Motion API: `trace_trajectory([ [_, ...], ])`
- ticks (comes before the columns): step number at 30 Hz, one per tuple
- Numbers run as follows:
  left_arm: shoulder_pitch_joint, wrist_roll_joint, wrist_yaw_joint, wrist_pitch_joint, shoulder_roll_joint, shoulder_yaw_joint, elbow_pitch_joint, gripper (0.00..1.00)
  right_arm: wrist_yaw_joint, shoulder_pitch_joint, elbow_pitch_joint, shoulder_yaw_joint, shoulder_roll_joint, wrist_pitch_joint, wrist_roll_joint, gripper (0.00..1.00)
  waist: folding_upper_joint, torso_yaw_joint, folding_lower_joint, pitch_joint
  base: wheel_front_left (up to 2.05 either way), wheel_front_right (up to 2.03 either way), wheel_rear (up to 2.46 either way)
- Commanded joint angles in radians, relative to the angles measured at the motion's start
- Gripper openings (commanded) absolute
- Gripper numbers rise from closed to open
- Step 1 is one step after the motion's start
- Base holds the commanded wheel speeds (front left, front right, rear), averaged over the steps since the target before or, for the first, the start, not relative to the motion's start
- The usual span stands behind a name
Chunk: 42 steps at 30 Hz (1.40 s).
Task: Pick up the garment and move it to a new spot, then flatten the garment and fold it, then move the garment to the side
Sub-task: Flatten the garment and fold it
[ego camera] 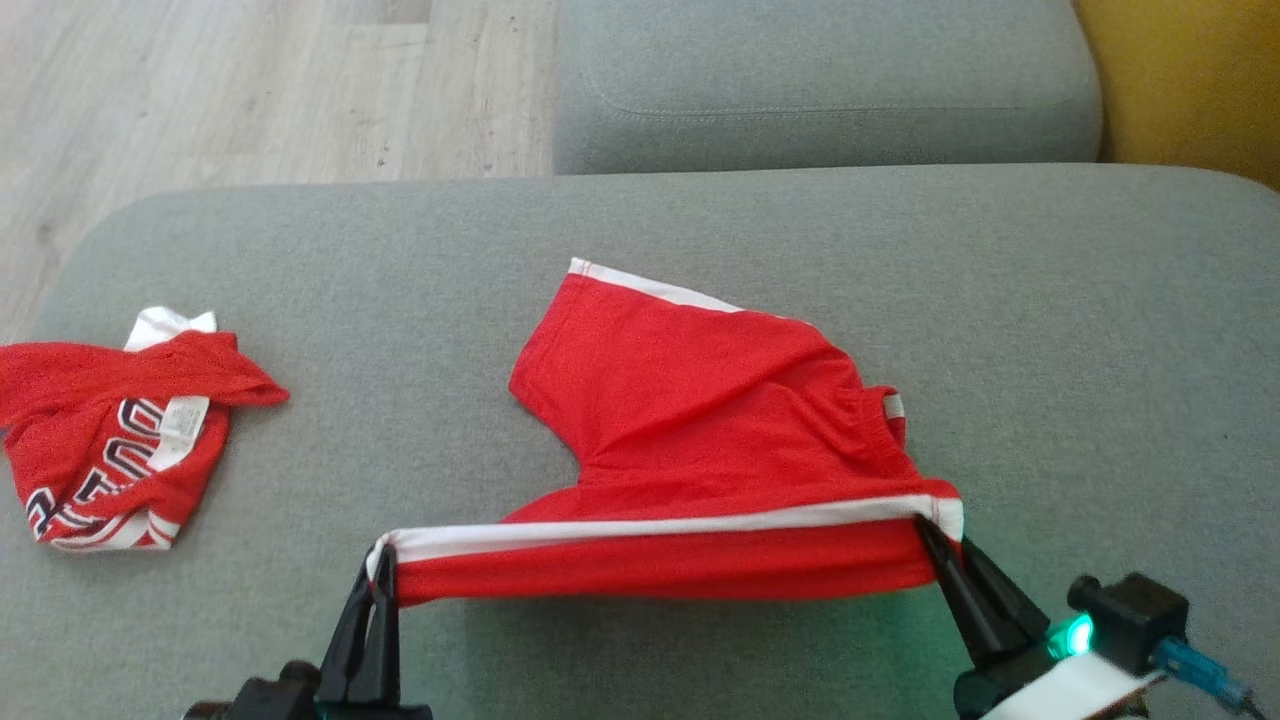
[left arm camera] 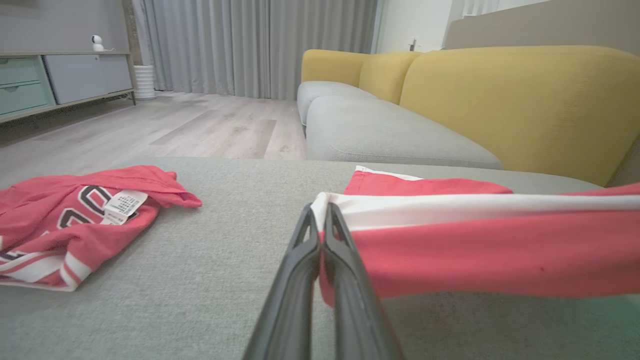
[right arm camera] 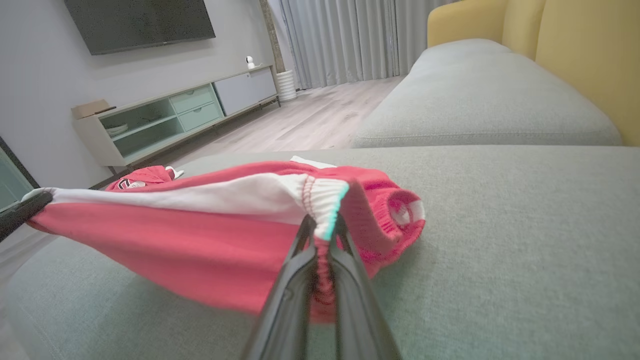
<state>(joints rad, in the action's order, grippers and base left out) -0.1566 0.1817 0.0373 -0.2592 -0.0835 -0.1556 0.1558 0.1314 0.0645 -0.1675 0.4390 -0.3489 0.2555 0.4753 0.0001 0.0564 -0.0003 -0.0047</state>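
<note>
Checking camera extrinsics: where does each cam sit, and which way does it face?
Head view: on the head, looking down at the grey cushion; left gripper and right gripper at the bottom, both shut on the red garment.
Left wrist view: low over the cushion, facing the yellow sofa back; own fingers.
Right wrist view: facing the TV cabinet; own fingers.
Shared: both wrist views show the second garment.

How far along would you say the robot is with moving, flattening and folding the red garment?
Done: the red garment is gripped by its white-striped edge. In hand: the left gripper and right gripper are both shut on that edge, stretching it taut above the grey cushion while the rest lies rumpled. Left: flattening, folding and setting it aside. A second garment lies crumpled at the left.
</note>
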Motion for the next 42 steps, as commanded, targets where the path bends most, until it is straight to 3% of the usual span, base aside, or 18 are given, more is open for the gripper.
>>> trace_trajectory([
  [1,0.037,-0.011,0.008,-0.003,0.003,0.052,-0.037,0.00,-0.001,-0.010,0.034,-0.010,-0.010,0.006,0.012,0.00,-0.0001,-0.004,0.0003,0.002,0.00,0.00,0.00],
  [5,0.096,-0.031,0.045,-0.003,0.005,0.048,-0.018,0.00,-0.001,-0.015,0.032,-0.023,0.011,0.006,0.044,0.00,-0.0001,-0.018,0.0003,0.031,0.00,0.00,0.00],
  [11,0.332,-0.053,0.082,-0.003,-0.033,-0.005,0.097,0.00,-0.001,-0.131,-0.028,-0.008,0.051,0.006,0.120,0.00,-0.0001,-0.052,0.0003,0.128,0.00,0.00,0.00],
  [17,0.611,-0.025,0.092,0.012,-0.077,-0.095,0.288,0.00,-0.001,-0.281,-0.126,0.006,0.098,0.006,0.191,0.00,-0.0001,-0.093,0.0003,0.233,0.00,0.00,0.00],
  [25,0.894,0.092,0.093,0.034,-0.151,-0.258,0.484,0.00,-0.001,-0.426,-0.206,0.023,0.142,0.006,0.259,0.00,-0.0001,-0.153,0.0003,0.337,0.00,0.00,0.00],
  [33,1.056,0.167,0.093,0.028,-0.211,-0.359,0.619,0.00,-0.001,-0.493,-0.224,0.054,0.169,0.006,0.272,0.00,-0.0001,-0.200,0.0003,0.396,0.00,0.00,0.00],
  [40,1.105,0.191,0.093,0.007,-0.210,-0.359,0.688,0.00,-0.001,-0.501,-0.235,0.043,0.186,0.006,0.250,0.00,-0.0001,-0.209,0.0003,0.404,0.00,0.00,0.00],
  [41,1.104,0.196,0.093,0.004,-0.206,-0.366,0.717,0.33,-0.001,-0.501,-0.240,0.035,0.192,0.006,0.241,0.15,-0.0001,-0.208,0.0003,0.402,0.00,0.00,0.00],
  [42,1.104,0.199,0.093,0.003,-0.203,-0.364,0.729,0.62,-0.001,-0.499,-0.245,0.029,0.196,0.006,0.238,0.62,-0.0001,-0.206,0.0003,0.400,0.00,0.00,0.00],
])
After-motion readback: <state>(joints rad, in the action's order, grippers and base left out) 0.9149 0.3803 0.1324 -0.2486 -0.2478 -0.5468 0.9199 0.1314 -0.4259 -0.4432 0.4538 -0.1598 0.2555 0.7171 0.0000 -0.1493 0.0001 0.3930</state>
